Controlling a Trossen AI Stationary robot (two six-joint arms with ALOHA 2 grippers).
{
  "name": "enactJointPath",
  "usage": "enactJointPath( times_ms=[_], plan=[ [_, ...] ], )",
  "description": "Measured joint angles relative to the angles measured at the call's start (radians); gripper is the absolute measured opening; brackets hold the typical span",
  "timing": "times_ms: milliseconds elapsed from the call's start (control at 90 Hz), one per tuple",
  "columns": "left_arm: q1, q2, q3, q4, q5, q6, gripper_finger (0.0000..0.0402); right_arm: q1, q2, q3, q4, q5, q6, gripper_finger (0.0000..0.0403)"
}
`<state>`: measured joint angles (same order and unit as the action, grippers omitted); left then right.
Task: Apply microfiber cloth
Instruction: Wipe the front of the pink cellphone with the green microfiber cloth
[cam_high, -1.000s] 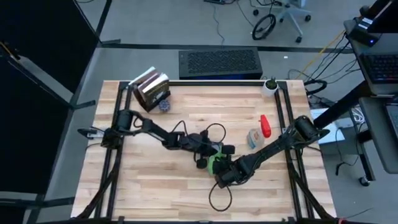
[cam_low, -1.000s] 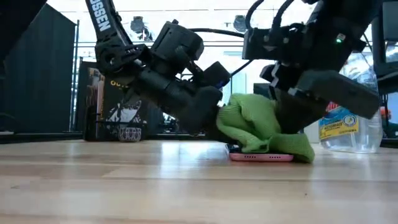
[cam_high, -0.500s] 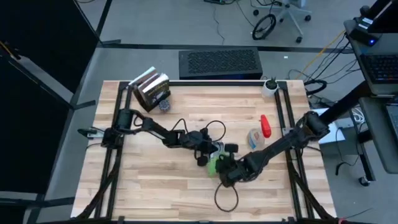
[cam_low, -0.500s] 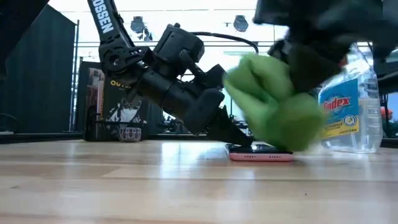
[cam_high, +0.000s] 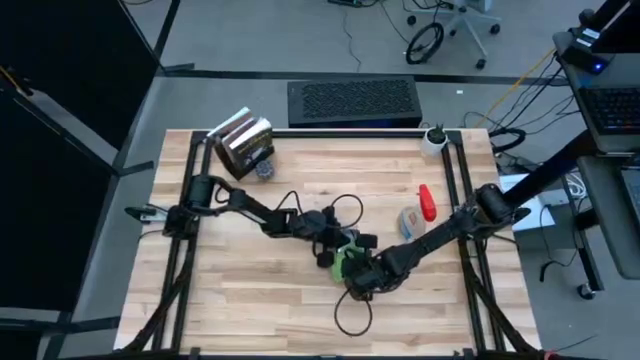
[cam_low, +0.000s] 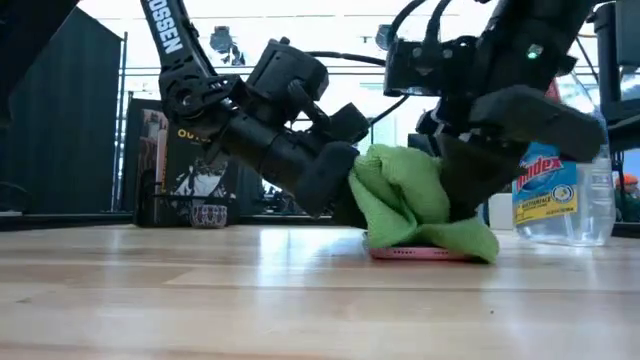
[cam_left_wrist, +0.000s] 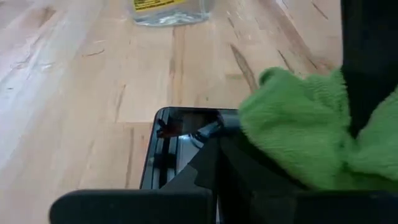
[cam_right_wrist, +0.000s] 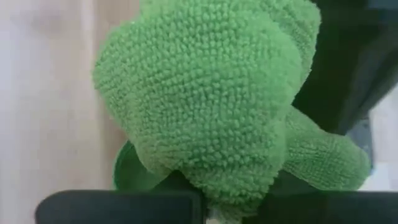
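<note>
Pressing down from the right, the right gripper (cam_low: 455, 195) has its fingers closed on the bunched cloth (cam_low: 415, 200), which rests on the phone (cam_low: 405, 253) mid-table, seemingly to wipe its screen. The left gripper (cam_low: 335, 185) sits low against the phone's far end, likely bracing it; whether its fingers are parted I cannot tell. The low view shows cloth touching phone. The left wrist view shows the bare screen (cam_left_wrist: 180, 134) beside the cloth.

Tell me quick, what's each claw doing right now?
Left claw: down at the phone; open or closed cannot be told.
Right claw: closed on the green cloth, pressing it on the phone.
</note>
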<state>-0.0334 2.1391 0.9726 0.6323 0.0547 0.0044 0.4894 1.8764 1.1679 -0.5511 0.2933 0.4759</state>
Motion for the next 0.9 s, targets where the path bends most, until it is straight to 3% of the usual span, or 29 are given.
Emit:
enactJointPath(
  times_ms=[89, 233, 344, 589, 767, 900],
  plan=[
    [0.000, 0.000, 0.000, 0.000, 0.002, 0.000, 0.0000, 0.009, -0.038, -0.001, -0.021, -0.034, -0.005, 0.0032],
    [0.000, 0.000, 0.000, 0.000, 0.001, 0.000, 0.0000, -0.010, -0.062, -0.001, -0.054, 0.110, 0.008, 0.0032],
    [0.000, 0.000, 0.000, 0.000, 0.001, 0.000, 0.0000, -0.038, -0.027, -0.001, -0.022, 0.120, 0.019, 0.0032],
    [0.000, 0.000, -0.001, 0.000, 0.000, 0.000, 0.0000, -0.030, 0.028, 0.000, 0.055, 0.029, 0.012, 0.0032],
    [0.000, 0.000, -0.001, 0.000, 0.000, 0.000, 0.0000, 0.022, -0.074, -0.002, -0.067, -0.146, 0.000, 0.0032],
    [0.000, 0.000, -0.001, 0.000, 0.000, -0.001, 0.0000, 0.057, -0.222, -0.002, -0.256, -0.063, 0.094, 0.0032]
  ],
)
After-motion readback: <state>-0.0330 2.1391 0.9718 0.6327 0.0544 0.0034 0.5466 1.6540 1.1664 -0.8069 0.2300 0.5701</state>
